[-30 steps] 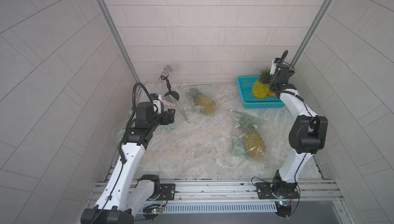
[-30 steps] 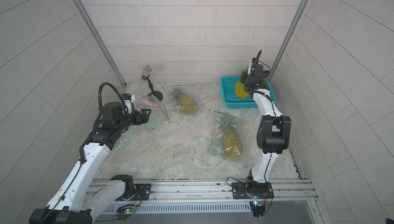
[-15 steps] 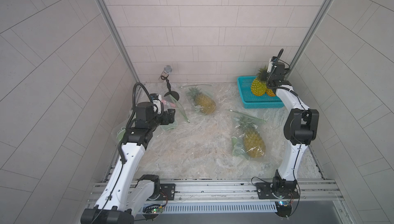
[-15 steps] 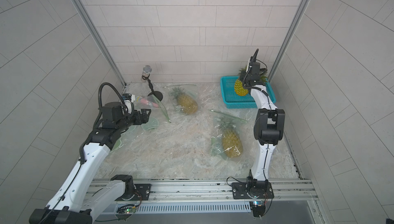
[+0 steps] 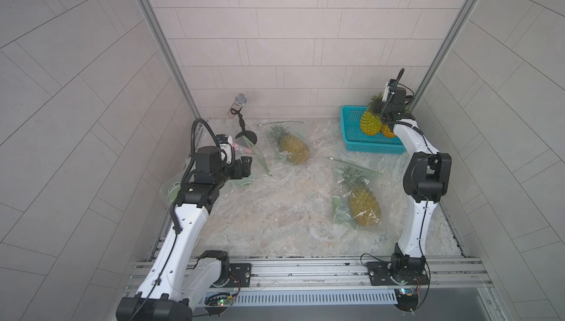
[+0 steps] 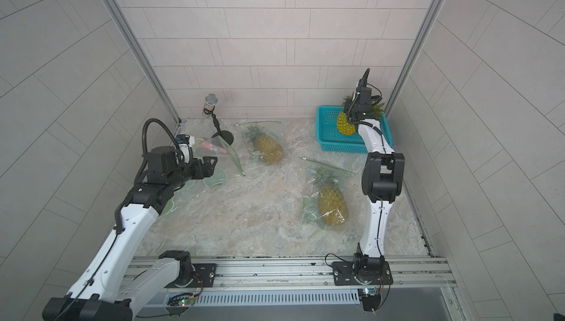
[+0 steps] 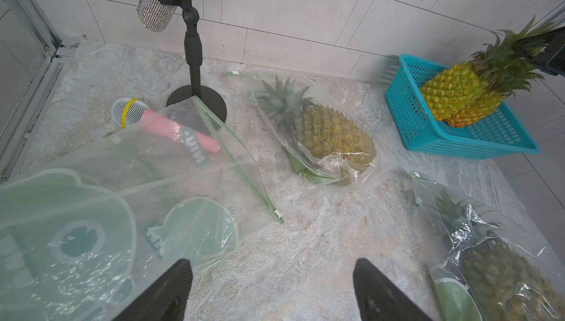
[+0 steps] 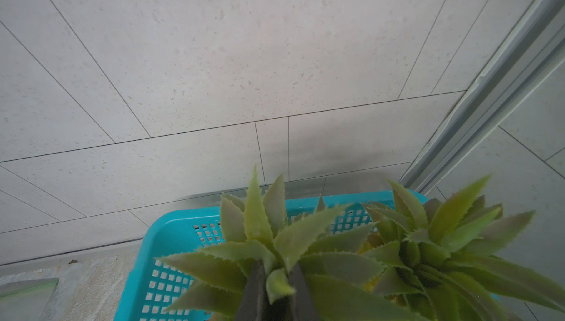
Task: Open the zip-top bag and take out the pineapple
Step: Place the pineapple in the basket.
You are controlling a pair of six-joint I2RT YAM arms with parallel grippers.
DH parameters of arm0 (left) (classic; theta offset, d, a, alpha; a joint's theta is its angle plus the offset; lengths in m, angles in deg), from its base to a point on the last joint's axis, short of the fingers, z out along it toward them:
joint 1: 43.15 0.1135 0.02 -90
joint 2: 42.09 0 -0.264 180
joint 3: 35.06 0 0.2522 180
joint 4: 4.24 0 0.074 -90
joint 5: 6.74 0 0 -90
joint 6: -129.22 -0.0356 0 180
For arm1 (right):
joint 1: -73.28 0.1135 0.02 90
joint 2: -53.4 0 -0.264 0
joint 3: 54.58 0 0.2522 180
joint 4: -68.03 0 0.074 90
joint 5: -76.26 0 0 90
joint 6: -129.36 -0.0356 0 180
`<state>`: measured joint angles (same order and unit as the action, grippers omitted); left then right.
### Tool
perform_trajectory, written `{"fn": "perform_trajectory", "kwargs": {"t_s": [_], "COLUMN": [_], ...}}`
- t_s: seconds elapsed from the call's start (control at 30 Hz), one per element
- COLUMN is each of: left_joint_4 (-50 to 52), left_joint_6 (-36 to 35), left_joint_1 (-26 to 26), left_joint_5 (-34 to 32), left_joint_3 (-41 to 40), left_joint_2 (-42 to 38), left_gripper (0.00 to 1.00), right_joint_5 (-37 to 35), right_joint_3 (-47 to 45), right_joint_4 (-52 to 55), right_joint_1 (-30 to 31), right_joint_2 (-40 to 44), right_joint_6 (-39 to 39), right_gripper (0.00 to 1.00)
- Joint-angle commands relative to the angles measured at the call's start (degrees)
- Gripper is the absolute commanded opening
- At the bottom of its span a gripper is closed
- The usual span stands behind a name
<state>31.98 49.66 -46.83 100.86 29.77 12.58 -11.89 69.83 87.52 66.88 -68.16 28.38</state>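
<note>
Table (image 5: 275,227): marbled top, littered with clear bags.

Basket (image 5: 373,146): blue mesh, straight below the right pincer (image 8: 276,292).

Bagged pineapples: one (image 5: 360,203) well back from the right pincer, toward its arm's base. The other (image 5: 290,148) is well out in front of the left pincer (image 7: 272,263). Both are sealed in soft, shiny film. It looks slippery, so take the green zip strip, not the film.

Empty bag (image 7: 91,212): flat, just under and beside the left pincer. That pincer hangs above it with fingers wide apart, gripping nothing.

Held pineapple (image 5: 370,123): out of its bag, hanging body-down from the right pincer over the basket. Whether it touches the floor of the basket I cannot tell. A second pineapple (image 5: 387,131) lies just beside it in the basket.

Crown: the right pincer is nipped together on a single leaf (image 8: 279,284). The body looks stiff, knobbly and fairly heavy, the leaves bendy. I judge one leaf a weak hold; the crown's base would be safer.
</note>
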Motion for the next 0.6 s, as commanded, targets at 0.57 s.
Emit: {"fn": "perform_trajectory", "kwargs": {"t_s": [0.57], "left_joint_4": [-1.36], "left_joint_6": [-1.12], "left_joint_1": [-0.23], "left_joint_5": [0.57], "left_joint_3": [-0.44], "left_joint_2": [-0.69], "left_gripper": [0.87], "right_joint_5": [5.34], "right_joint_3": [-10.66], "right_joint_4": [-5.11], "right_joint_1": [-0.59], "right_joint_2": [21.40], "right_joint_6": [0.04], "right_gripper": [0.51]}}
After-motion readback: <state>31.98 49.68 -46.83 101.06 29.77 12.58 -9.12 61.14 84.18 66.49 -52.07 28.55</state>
